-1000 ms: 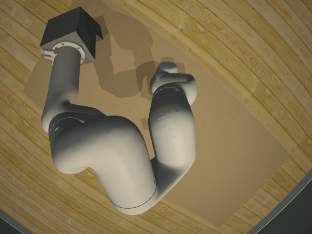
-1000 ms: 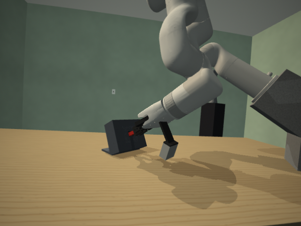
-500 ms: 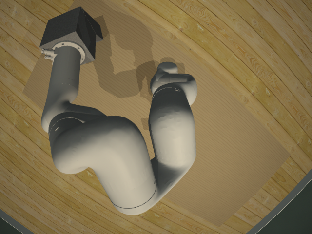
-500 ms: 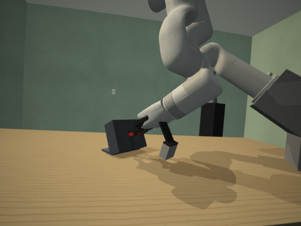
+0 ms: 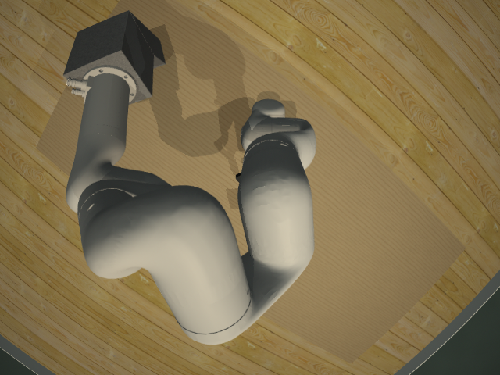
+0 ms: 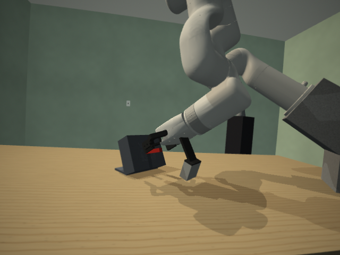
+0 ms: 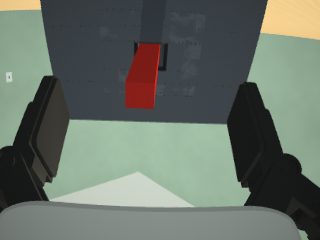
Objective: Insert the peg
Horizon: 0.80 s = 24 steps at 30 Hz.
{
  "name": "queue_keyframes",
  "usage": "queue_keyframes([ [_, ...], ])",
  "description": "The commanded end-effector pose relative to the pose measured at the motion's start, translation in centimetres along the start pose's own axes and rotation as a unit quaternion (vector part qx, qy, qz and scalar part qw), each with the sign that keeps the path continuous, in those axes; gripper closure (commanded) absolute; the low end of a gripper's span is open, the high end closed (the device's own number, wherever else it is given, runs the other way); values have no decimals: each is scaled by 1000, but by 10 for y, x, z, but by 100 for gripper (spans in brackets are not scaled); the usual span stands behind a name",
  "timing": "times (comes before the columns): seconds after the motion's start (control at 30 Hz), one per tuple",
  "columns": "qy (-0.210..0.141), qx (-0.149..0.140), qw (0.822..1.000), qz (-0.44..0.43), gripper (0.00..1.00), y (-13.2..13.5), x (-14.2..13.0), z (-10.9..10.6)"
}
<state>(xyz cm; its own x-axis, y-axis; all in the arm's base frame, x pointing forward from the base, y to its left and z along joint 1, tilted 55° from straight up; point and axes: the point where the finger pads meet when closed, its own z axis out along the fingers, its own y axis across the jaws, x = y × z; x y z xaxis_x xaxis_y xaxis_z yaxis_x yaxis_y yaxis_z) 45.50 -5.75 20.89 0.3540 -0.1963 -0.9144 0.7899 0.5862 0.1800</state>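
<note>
The red peg (image 7: 143,78) sticks out of the hole in the dark sloped panel (image 7: 152,36), its far end inside the hole and its near end hanging free. In the exterior view the peg (image 6: 154,150) shows as a short red piece on the face of the panel block (image 6: 140,154). My gripper (image 7: 149,98) is open, with its black fingers spread wide on either side of the peg and not touching it. It also shows in the exterior view (image 6: 153,141) right at the panel. In the top view the arm hides the panel and the peg.
The panel block stands on a thin base plate on the wooden table. The wrist camera housing (image 6: 189,170) hangs below the arm close to the table top. The dark robot base (image 6: 315,115) is at the right, and a black post (image 6: 239,134) stands behind.
</note>
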Motion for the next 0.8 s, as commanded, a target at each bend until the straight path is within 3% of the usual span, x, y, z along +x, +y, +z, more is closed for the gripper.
queue_keyframes([
  [0.0,0,-1,1000,1,0,2,0,-4],
  [0.77,0,-2,1000,3,0,4,8,-65],
])
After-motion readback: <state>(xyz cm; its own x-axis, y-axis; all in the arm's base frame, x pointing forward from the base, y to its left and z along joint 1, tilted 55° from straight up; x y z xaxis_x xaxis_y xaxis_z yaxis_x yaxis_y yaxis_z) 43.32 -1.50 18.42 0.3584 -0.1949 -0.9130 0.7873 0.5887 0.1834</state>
